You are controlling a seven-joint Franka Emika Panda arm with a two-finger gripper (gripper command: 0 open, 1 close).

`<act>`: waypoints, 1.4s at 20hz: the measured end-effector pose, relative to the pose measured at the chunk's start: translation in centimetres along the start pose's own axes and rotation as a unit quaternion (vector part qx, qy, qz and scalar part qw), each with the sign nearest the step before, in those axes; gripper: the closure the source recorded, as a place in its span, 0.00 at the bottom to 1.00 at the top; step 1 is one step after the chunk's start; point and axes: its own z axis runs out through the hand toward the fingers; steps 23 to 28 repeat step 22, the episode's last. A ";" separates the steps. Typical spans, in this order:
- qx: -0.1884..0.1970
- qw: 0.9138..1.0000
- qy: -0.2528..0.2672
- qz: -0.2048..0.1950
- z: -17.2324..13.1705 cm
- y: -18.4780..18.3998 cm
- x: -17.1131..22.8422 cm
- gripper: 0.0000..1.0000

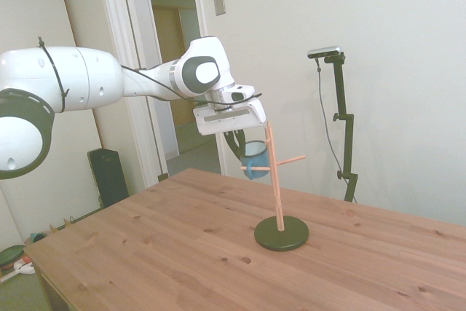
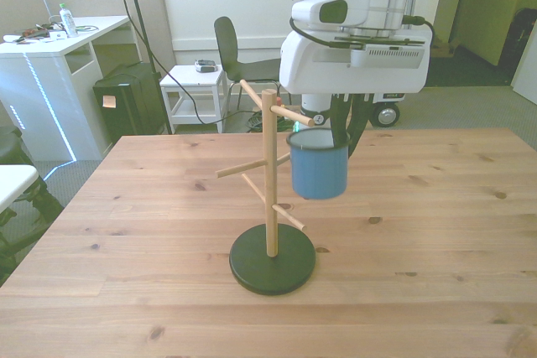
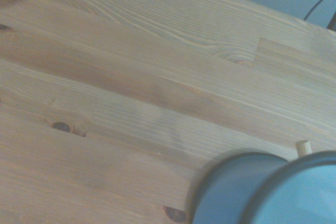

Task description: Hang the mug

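Mug held up at the peg stand, upper peg right at its rim

Tool [image 2: 340,127] is clamped on the mug [image 2: 319,165], which hangs upright in the air w/ mouth up, well above the surface [image 2: 436,224]. Mug sits just beside the peg stand [image 2: 270,182], on the front view's right of the post; an upper peg [image 2: 294,115] angles up toward the rim and its tip looks to touch or overlap it. Handle visible in the side view, but can't tell if it's lined up w/ peg. Wrist view shows a peg tip [image 3: 302,147] close by the mug wall. Surface otherwise bare wood; door & plain walls behind
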 end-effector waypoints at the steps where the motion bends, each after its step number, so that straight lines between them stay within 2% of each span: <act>1: 0.000 1.000 0.000 0.001 0.0 0.0 0.0 0.00; 9: 0.004 1.000 0.000 0.009 0.0 -0.3 -0.2 0.00; 13: 0.030 0.999 -0.010 0.021 -0.7 -1.2 -1.0 0.00; 16: 0.064 0.997 -0.019 0.044 -1.8 -2.4 -2.8 0.00; 18: 0.081 0.994 -0.029 0.074 -2.2 -3.0 -5.0 0.00; 21: 0.091 0.988 -0.058 0.113 -2.5 -2.9 -8.9 0.00; 22: 0.090 0.987 -0.062 0.116 -2.5 -2.4 -10.0 0.00; 28: 0.090 0.987 -0.062 0.116 -2.5 -2.4 -10.0 0.00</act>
